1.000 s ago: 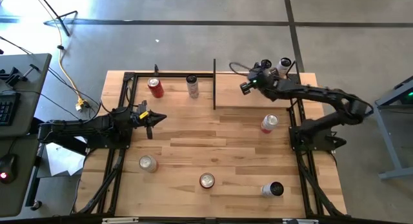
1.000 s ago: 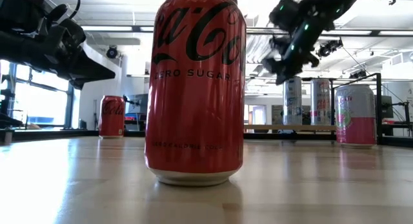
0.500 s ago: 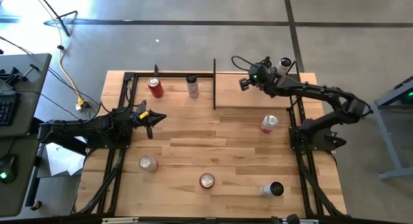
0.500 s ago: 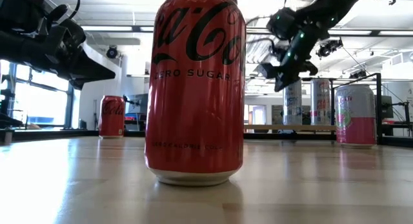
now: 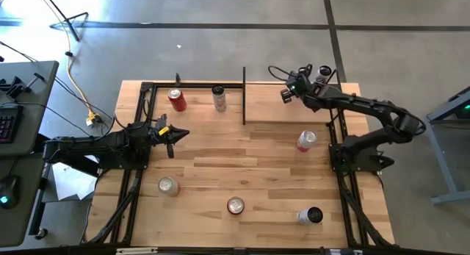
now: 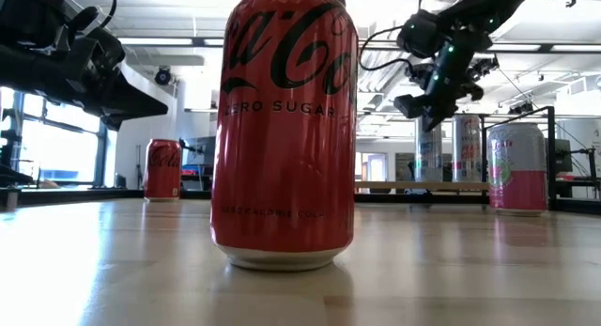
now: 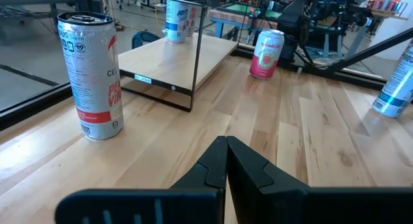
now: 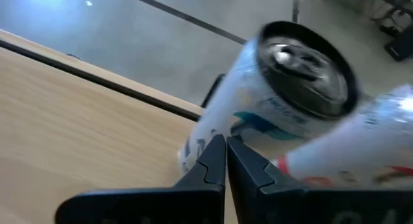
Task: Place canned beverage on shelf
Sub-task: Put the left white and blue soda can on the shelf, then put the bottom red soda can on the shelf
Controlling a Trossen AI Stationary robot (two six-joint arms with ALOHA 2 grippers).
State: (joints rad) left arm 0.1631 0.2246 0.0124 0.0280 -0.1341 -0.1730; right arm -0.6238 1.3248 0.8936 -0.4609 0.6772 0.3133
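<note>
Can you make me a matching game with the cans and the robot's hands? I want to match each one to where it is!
1. red can
2. pink can
3. left gripper
4. right gripper

A. up above the shelf
B. on the table, just in front of the shelf
C. far left, beside a tall silver can
D. shut, over the table's left side

Pairs: 1-C, 2-B, 3-D, 4-A

A tall silver can [image 7: 88, 74] stood at upper left on the counter [image 7: 310, 140]; the left hand [image 7: 226, 161] pinched together at bottom centre; a pink can [image 7: 266, 53] sat just in front of the shelf [image 7: 177, 59].
</note>
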